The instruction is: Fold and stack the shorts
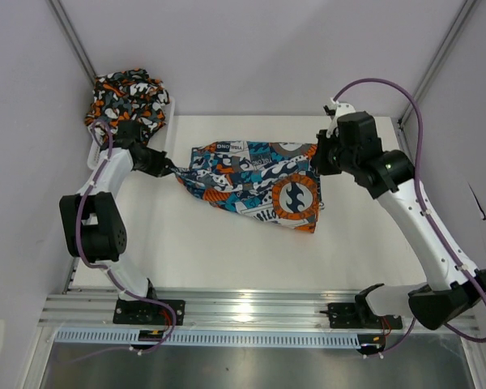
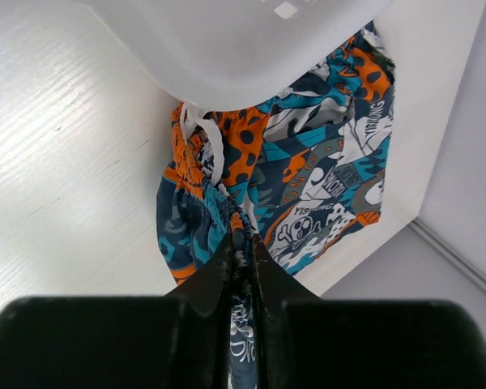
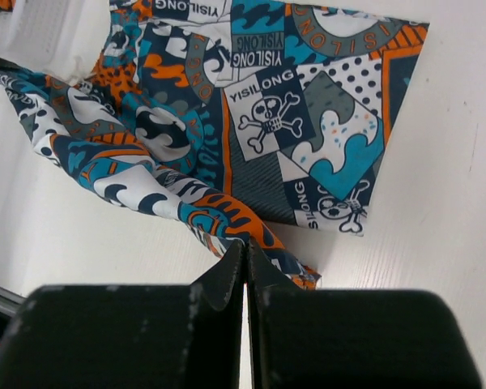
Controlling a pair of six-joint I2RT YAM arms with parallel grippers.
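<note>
progress check: basically nothing is folded yet. the white table has one pair out on it, the patchwork shorts, stretched between my two claws. they lie mostly flat toward my right claw, but get bunched and twisted toward my left one. the camo shorts are heaped in the basket just behind my left claw, not laid out at all. so as i read it, both folds and the stacking are all left to do.

left claw: clamped tight on the gathered waistband, with cloth squeezed between the fingers. the rest of the shorts fans out straight ahead of it and lies clear of the basket. the white drawstring loops just past my fingertips.

right claw: fingers pressed together too, pinching a rumpled orange edge of the same pair as far as i can tell. the flat skull-print part lies ahead of it and off to one side.
</note>
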